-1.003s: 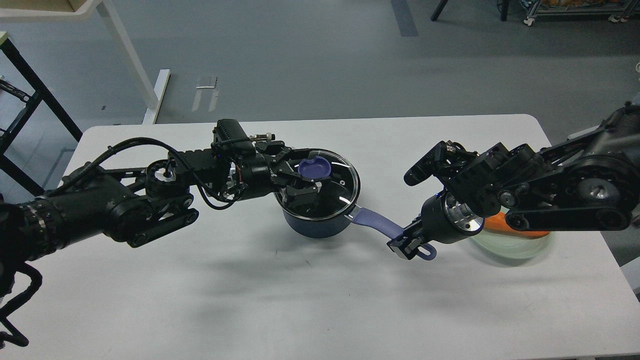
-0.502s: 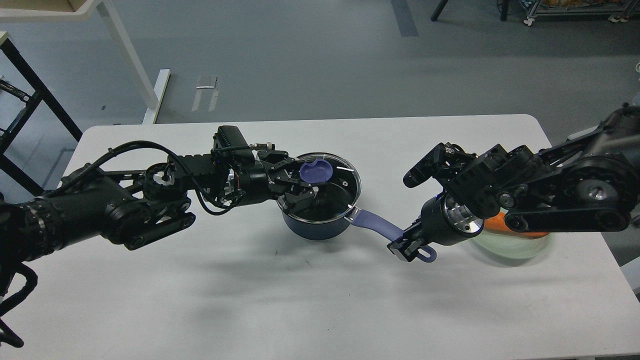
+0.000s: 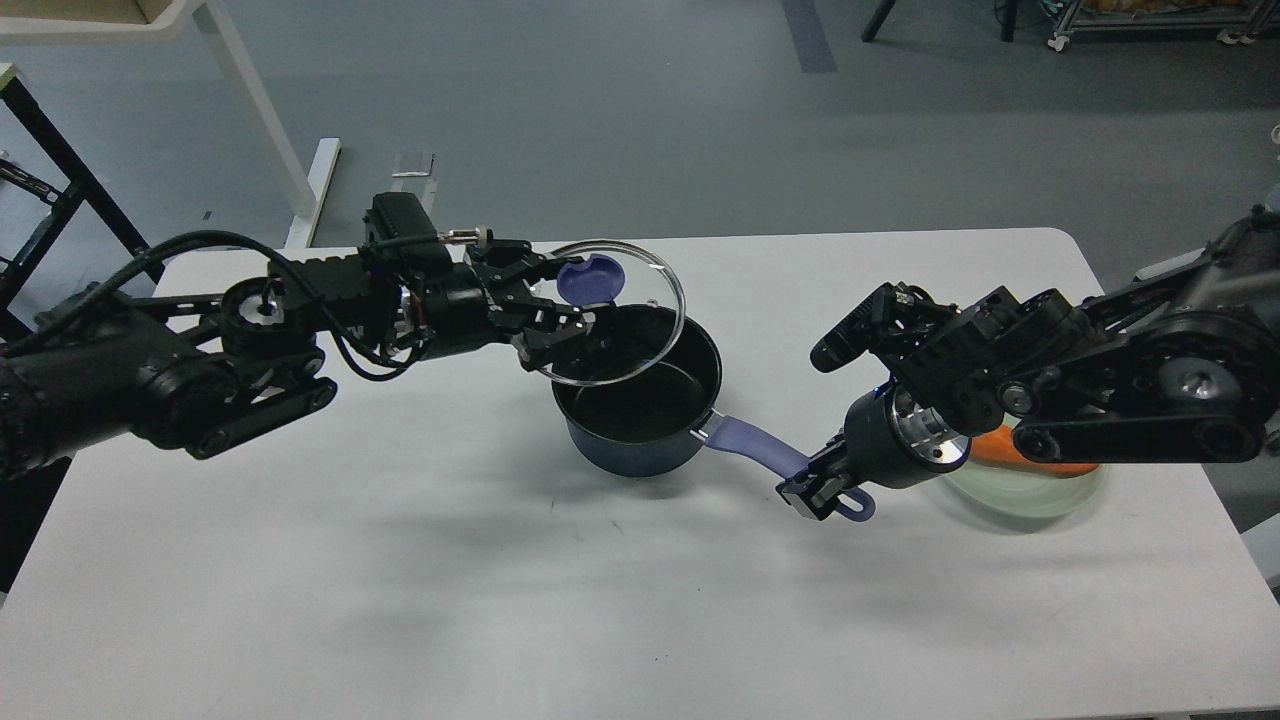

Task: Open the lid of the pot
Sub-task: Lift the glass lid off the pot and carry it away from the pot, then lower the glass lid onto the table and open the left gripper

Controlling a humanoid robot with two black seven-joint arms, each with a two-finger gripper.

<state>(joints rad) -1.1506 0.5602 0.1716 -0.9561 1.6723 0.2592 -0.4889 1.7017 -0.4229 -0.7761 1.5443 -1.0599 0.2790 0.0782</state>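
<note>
The dark navy pot (image 3: 640, 452) stands mid-table, its black inside open to view. Its lavender handle (image 3: 752, 444) points right and toward me. My left gripper (image 3: 565, 305) is shut on the lid's purple knob (image 3: 587, 280) and holds the clear glass lid (image 3: 640, 340) tilted, raised above the pot's back left rim. My right gripper (image 3: 812, 488) is shut on the far end of the pot handle, low at the table.
A pale green glass plate (image 3: 1030, 492) with an orange carrot (image 3: 1010, 455) sits at the right, partly under my right arm. The white table (image 3: 500, 580) stretches open toward me. A white table leg (image 3: 255, 110) stands on the floor behind.
My left gripper has lifted the lid off the pot, up and to the left, tilting it. The pot's inside now shows. The right gripper stays on the handle.
</note>
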